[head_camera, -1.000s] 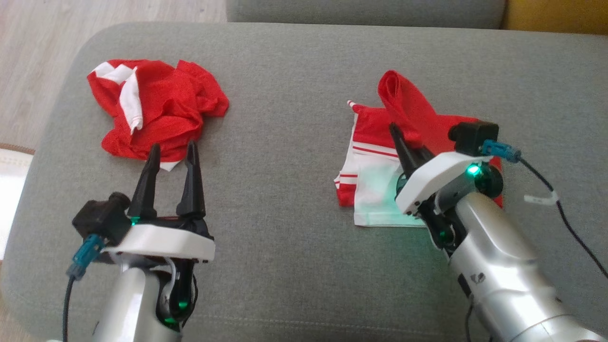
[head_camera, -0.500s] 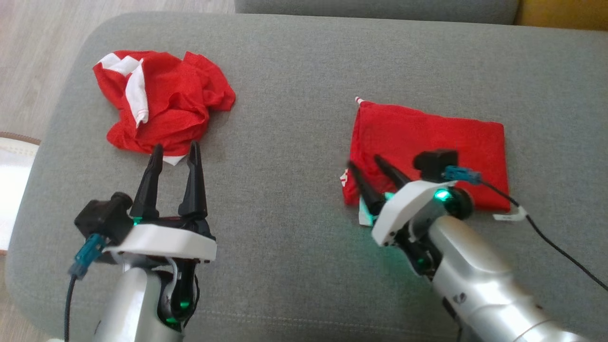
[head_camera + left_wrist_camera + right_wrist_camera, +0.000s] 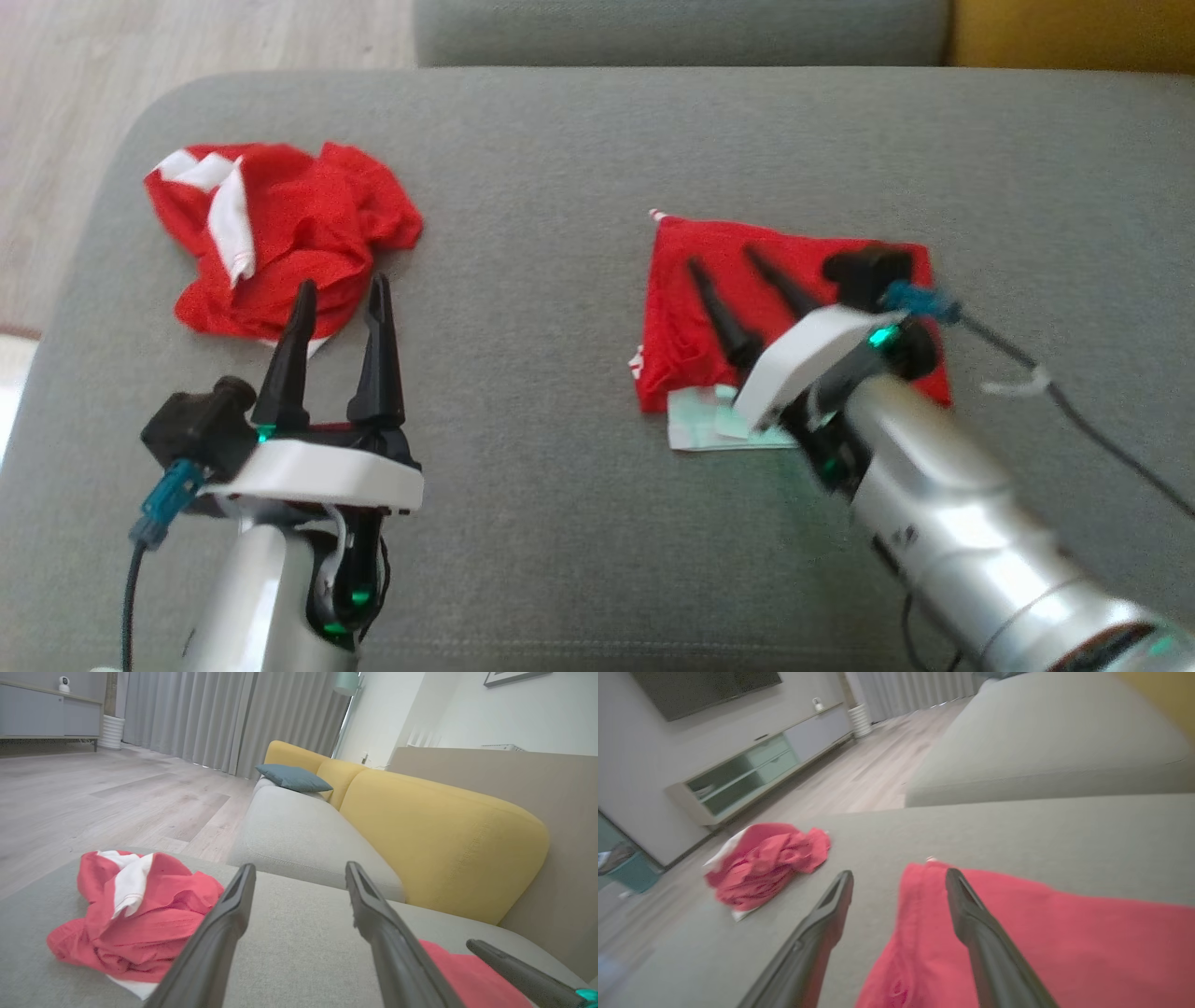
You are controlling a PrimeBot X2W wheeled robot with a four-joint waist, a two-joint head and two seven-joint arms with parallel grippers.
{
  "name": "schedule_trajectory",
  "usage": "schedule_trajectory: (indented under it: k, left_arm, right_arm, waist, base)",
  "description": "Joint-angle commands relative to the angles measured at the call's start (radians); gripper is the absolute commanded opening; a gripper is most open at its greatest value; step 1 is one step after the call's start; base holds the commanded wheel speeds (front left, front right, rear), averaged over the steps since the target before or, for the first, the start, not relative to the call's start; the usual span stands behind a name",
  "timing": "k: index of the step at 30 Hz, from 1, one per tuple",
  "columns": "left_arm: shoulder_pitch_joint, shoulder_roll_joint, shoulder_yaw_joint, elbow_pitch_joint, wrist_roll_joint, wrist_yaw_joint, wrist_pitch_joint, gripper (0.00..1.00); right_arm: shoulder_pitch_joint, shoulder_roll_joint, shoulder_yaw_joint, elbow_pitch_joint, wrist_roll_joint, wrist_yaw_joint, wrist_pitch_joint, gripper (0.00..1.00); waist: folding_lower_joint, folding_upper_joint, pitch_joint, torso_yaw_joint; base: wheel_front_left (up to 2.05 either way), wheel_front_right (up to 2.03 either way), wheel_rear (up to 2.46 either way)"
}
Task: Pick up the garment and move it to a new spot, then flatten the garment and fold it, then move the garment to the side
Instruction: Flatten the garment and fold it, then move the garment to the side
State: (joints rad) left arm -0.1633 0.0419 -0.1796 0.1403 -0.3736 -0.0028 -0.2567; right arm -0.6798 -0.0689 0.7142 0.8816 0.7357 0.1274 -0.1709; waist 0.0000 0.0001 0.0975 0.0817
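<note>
The garment (image 3: 691, 289) is red and lies folded flat on the grey cushion (image 3: 560, 168), right of centre. A white strip of it peeks out at its near edge. My right gripper (image 3: 721, 258) hovers open over the garment with nothing between its fingers. In the right wrist view the garment (image 3: 1041, 938) spreads under the right gripper (image 3: 899, 873). The left gripper (image 3: 342, 282) stands open and empty at the lower left. In the left wrist view the left gripper (image 3: 300, 867) points over bare cushion, with the garment (image 3: 467, 980) at the lower right.
A second red-and-white garment (image 3: 271, 243) lies crumpled at the cushion's far left, just beyond the left fingertips. Wooden floor (image 3: 187, 37) borders the cushion's rounded left edge. A yellow sofa back (image 3: 444, 826) and another grey seat (image 3: 299, 835) stand beyond.
The right gripper let go of the raised red flap, which dropped flat into a fold. It opened and now hovers over the cloth. The camera shifted; the left arm stayed still.
</note>
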Motion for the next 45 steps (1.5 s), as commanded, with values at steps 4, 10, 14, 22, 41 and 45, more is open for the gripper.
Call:
schedule_trajectory:
  k: [4,10,14,22,41,45]
  left_arm:
    - [-0.021,0.008,0.039,-0.054,0.003,0.003,-0.005,1.0]
    - [-0.032,0.008,0.038,-0.086,0.001,0.008,-0.005,1.0]
    - [-0.041,0.008,0.038,-0.101,0.004,0.01,-0.005,1.0]
    - [-0.038,0.008,0.046,-0.102,0.009,0.009,-0.005,1.0]
    - [0.034,0.008,0.065,-0.053,0.015,-0.009,-0.005,1.0]
    - [0.025,0.008,0.06,-0.053,0.015,-0.011,-0.005,1.0]
  right_arm:
    - [-0.078,-0.011,-0.09,0.055,-0.105,0.003,-0.056,1.0]
    - [-0.072,-0.105,-0.208,0.02,-0.238,0.003,-0.089,1.0]
    - [-0.003,-0.15,-0.319,-0.12,-0.367,0.003,-0.09,1.0]
    - [0.229,-0.079,-0.556,-0.373,-0.572,0.003,-0.091,1.0]
    - [0.444,0.018,-0.672,-0.543,-0.696,0.003,-0.091,1.0]
    - [0.439,0.018,-0.67,-0.536,-0.684,0.003,-0.091,1.0]
  waist:
    - [0.0,-0.0001,-0.024,-0.048]
    - [0.0,-0.0001,-0.028,-0.1]
    - [0.0,-0.0001,-0.021,-0.129]
    - [0.0,-0.0001,-0.016,-0.168]
    - [0.0,-0.0001,-0.008,-0.176]
    - [0.0,-0.0001,0.001,-0.167]
  base:
    - [0.0,0.0,0.0]
    - [0.0,0.0,0.0]
    - [0.0,0.0,0.0]
    - [0.0,0.0,0.0]
    - [0.0,0.0,0.0]
    - [0.0,0.0,0.0]
